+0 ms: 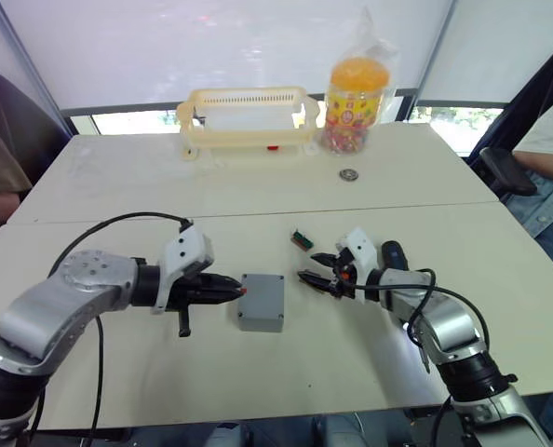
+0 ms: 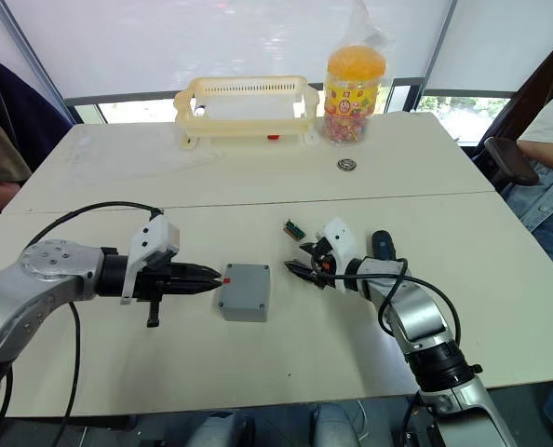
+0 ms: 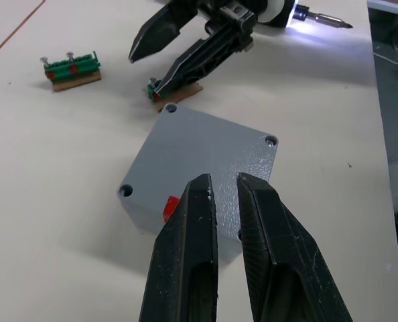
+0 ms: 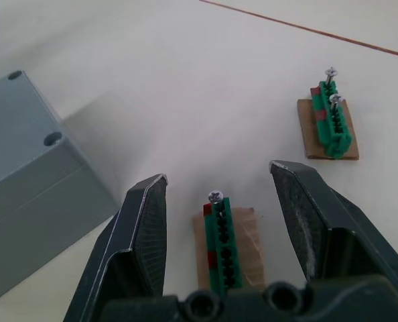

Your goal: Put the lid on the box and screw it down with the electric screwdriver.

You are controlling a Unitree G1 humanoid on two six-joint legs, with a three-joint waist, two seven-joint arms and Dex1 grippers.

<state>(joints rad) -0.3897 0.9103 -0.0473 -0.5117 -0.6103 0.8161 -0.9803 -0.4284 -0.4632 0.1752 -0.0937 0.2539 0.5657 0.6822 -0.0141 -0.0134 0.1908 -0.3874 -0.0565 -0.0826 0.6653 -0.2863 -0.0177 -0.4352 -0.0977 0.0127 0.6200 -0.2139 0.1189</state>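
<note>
Left eye view has the table point(image 1: 118, 177) split by a seam, and the box point(image 1: 261, 302) sits at the centre of the near half with the lid point(image 3: 206, 157) already on top, screw holes showing at its corners. What the box holds is hidden. A small red mark shows on its side at 9 o'clock, where the left gripper point(image 1: 235, 291) points, its fingers point(image 3: 185, 255) nearly pressed together with only a slim gap and holding nothing.

At 3 o'clock from the box, the right gripper point(image 1: 316, 271) has its jaws spread wide on either side of a green screw strip point(image 4: 220, 245) on a brown card, one screw standing in it; the fingers are not touching it. A second green strip point(image 4: 332, 124) with two screws lies apart from the first, at about 1 o'clock from the box.

The electric screwdriver point(image 1: 391, 253) lies beside the right wrist, on the side away from the box.

At the table's 12 o'clock edge stands a pale yellow basket point(image 1: 249, 116), nothing discernible inside. Just beside it, at its 3 o'clock, is a clear jar point(image 1: 356, 98) of colourful sweets with an orange lid, wrapped in a plastic bag.
</note>
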